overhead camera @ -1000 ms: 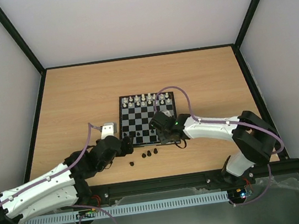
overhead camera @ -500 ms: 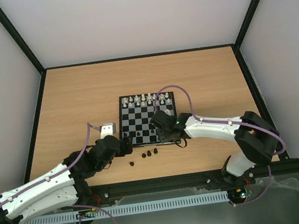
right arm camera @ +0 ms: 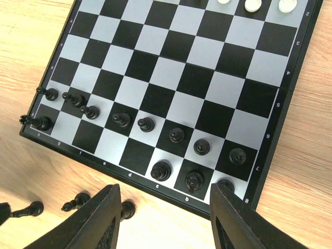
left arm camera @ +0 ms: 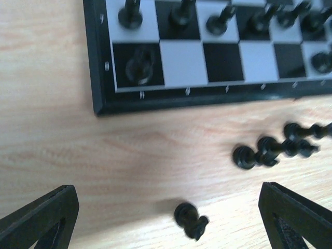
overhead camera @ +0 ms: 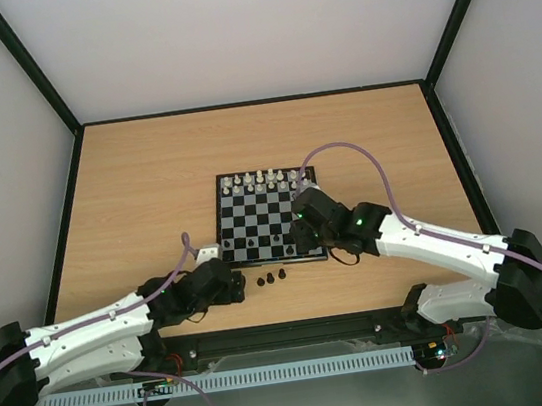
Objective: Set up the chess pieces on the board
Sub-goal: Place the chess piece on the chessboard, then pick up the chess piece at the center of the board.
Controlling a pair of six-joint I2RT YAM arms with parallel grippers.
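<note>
The black chess pieces (right arm camera: pixel 146 124) are tiny, light, hard and smooth. One lying on its side will roll or skid if nudged, so each is best pinched squarely across its narrow stem with a gentle close. Eight pawns fill the second row on the near side of the board (overhead camera: pixel 268 214), and the back row behind them holds what look like four more. A few loose pieces (left arm camera: pixel 275 148) lie on the counter (overhead camera: pixel 147 180) just off the board's near edge, and a lone piece (left arm camera: pixel 190 220) lies further out. The left gripper (left arm camera: pixel 166 207) reaches low towards the board's near-left corner, jaws wide apart astride the lone piece without touching it. The right gripper (right arm camera: pixel 166 207) hangs above the board's near edge, pointing down, jaws apart and empty.
</note>
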